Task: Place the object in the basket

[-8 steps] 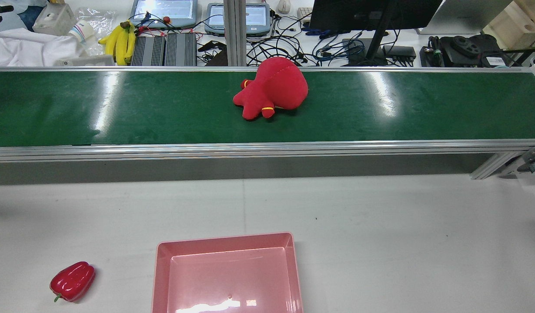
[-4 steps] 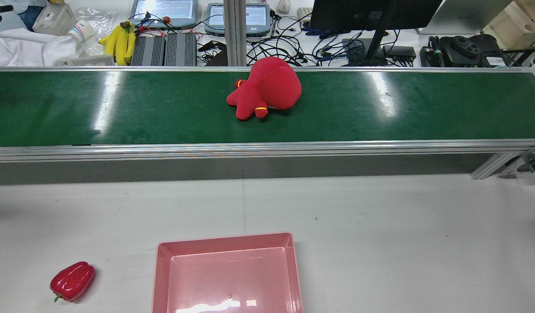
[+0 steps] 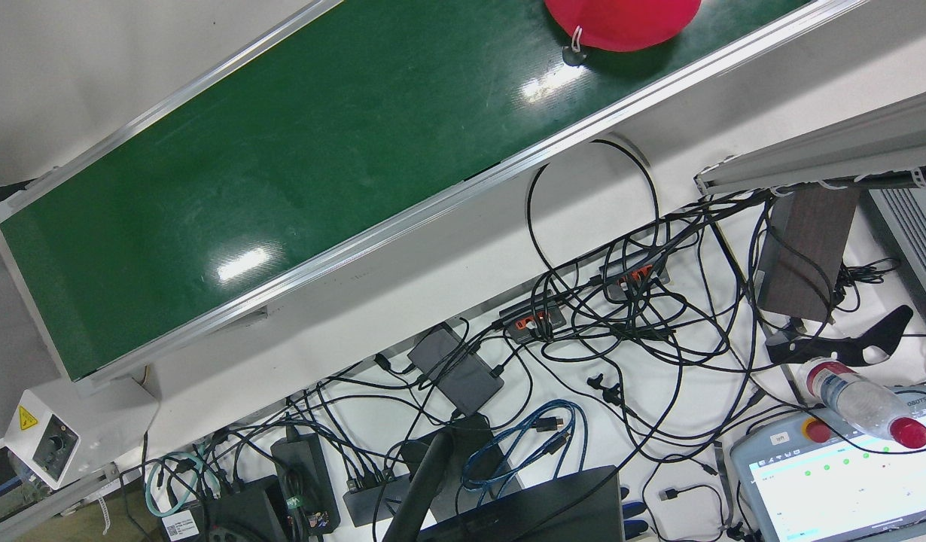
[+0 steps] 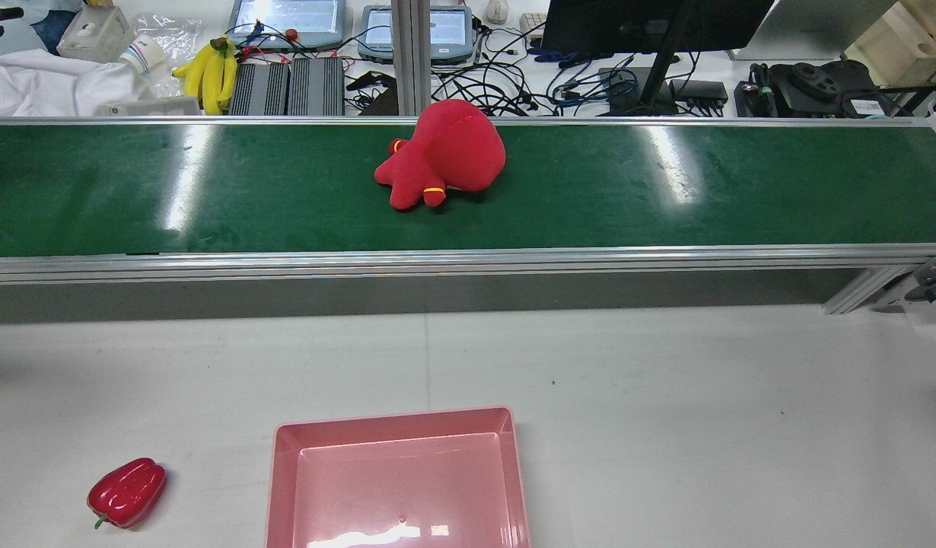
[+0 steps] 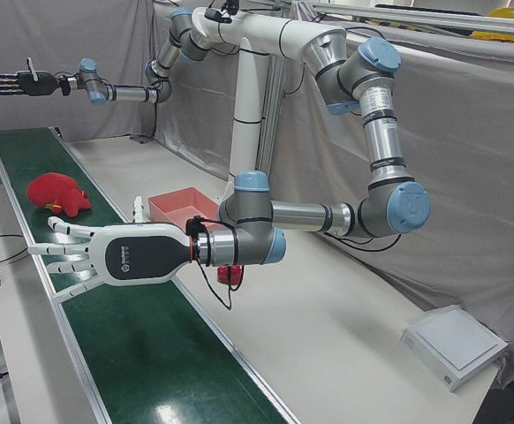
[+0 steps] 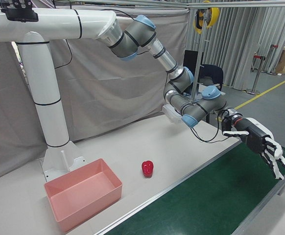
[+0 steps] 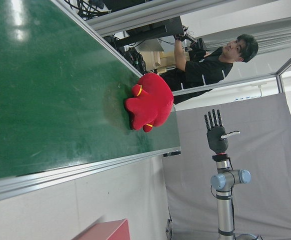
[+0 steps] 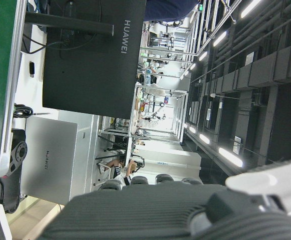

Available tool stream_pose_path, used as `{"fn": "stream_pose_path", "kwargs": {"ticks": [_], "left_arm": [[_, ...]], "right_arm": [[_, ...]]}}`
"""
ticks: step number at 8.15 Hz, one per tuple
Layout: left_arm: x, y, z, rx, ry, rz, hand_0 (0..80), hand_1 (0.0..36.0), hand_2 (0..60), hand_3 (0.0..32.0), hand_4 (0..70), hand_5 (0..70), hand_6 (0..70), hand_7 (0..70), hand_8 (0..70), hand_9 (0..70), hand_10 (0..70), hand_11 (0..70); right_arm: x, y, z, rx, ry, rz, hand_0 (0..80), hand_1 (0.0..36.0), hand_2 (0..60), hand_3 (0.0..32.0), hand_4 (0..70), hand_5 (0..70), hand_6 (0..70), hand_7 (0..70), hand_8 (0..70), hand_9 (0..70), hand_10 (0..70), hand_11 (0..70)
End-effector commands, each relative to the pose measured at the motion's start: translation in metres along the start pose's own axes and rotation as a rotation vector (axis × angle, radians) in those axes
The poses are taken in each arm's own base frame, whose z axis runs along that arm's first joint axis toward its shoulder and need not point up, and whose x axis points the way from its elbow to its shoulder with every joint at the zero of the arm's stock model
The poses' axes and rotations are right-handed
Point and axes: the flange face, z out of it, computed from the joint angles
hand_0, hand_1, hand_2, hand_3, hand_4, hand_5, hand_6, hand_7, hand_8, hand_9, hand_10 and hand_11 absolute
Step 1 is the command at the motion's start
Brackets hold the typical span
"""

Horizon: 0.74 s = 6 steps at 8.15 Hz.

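1. while the red plush toy (image 4: 445,152) is lying on its side on the green conveyor belt (image 4: 666,198), close to the belt's far rail in the rear view, neither hand is touching it; grasp not yet begun.
2. left hand (image 5: 71,252) is hovering low over the belt with its fingers spread and pointing across the belt, palm facing the toy, holding nothing. judgement: it is waiting in a ready-to-scoop pose, kept in the toy's lane so little sideways correction is needed.
3. right hand (image 5: 23,82) is hovering beyond the far end of the belt, fingers straight and apart, holding nothing. judgement: it is being parked out of the way so the left arm is getting free room.
4. pink basket (image 4: 396,417) is sitting on the white worktop, apart from the belt on the robot's side, with nothing showing in it; its wide open top is giving a forgiving drop target.
5. red bell pepper (image 4: 127,492) is resting on the worktop beside the basket, on the robot's left, well apart from the toy. cannot tell whether it is also meant for the basket.
6. judgement: the toy is looking soft and bulky, so a wide wrap over its round body should be holding better than a pinch on its small limbs.
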Motion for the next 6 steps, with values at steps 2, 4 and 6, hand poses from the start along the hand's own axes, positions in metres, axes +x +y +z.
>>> {"fn": "stream_pose_path", "kwargs": {"ticks": [2,4,6], "left_arm": [[0.0003,0.0007,0.0002,-0.001,0.002,-0.007,48.0,7.4,0.0,20.4,3.6,31.4,4.3,8.7,14.8,14.1,2.3,4.3],[-0.0015,0.0012,0.0000,-0.002,-0.001,-0.002,50.1,8.9,0.0,23.6,2.8,30.6,3.4,8.3,13.2,12.6,3.3,6.1],[-0.0033,0.0017,0.0005,-0.003,-0.004,0.004,57.4,16.1,0.0,21.2,4.1,29.4,3.0,8.7,12.6,12.6,5.1,9.6]], "right_arm": [[0.0000,-0.0003,0.0000,0.001,0.000,0.000,0.0,0.0,0.0,0.0,0.0,0.0,0.0,0.0,0.0,0.0,0.0,0.0],[0.0001,-0.0010,-0.0001,0.002,0.000,0.000,0.0,0.0,0.0,0.0,0.0,0.0,0.0,0.0,0.0,0.0,0.0,0.0],[0.0000,-0.0003,0.0000,0.001,0.000,0.000,0.0,0.0,0.0,0.0,0.0,0.0,0.0,0.0,0.0,0.0,0.0,0.0]]}}
